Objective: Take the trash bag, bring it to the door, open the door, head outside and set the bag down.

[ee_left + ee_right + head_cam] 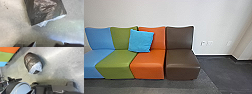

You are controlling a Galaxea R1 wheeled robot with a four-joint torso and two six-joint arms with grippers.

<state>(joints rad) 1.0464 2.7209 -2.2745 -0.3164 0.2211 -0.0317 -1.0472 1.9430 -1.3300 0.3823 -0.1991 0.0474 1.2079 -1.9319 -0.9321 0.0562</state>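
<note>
Lg. pale wall (159,12) behind everything, w/ part jutting fwd at far R. Grey floor (234,72) below, darker patch R of the seats. Row of 4 armless seats vs. wall, robot's L to R: blue seat (95,60), green seat (115,61), orange seat (149,60), brown seat (182,60); sm. gap btwn orange & brown, colored ones side by side.

Trash bag (31,62): on floor, out in front of seats & apart from them, btwn them & robot's own dark parts per R wrist view. Dark, shiny, crinkled plastic w/ whitish plastic at one end; no gripper touching it. L wrist view has it too, lg., same pale edge.

Bright blue cushion (141,41) propped at a tilt across green & orange backrests. Pale baseboard (214,54) runs along wall foot, R of brown seat. L gripper (49,43): can't tell if wide or narrow, nothing seen held. R gripper (48,91): same, can't tell, bag well clear of it. Smallest: wall plates (210,43), whitish, low on wall R of brown seat.
</note>
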